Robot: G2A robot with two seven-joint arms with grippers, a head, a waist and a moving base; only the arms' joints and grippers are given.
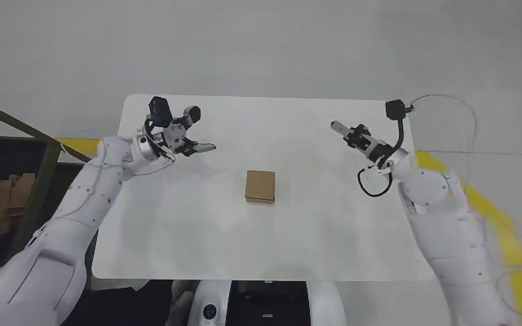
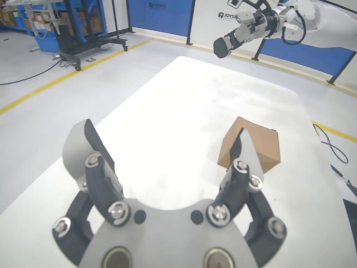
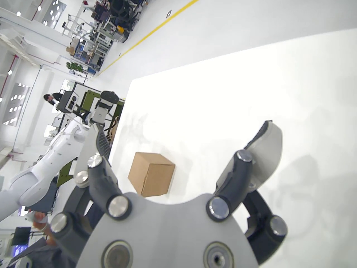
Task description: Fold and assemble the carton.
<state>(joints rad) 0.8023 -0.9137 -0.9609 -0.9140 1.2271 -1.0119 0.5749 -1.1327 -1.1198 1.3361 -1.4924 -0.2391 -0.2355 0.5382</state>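
The left gripper is held spread wide with nothing between its fingers, as is seen in the left wrist view, where the left gripper is poised above the table. The right gripper is likewise found parted and empty in its own wrist view, and it is raised over the far right part of the table, where it is seen in the top view as the right gripper. Both grippers are kept well apart from the carton, one to each side of it. The carton is set near the middle of the table, between the two arms, as a closed brown cube resting flat on the white surface; it is touched by neither gripper. The same carton is partly covered by one left finger in the left wrist view, and the carton is seen just beyond the gripper's base in the right wrist view.
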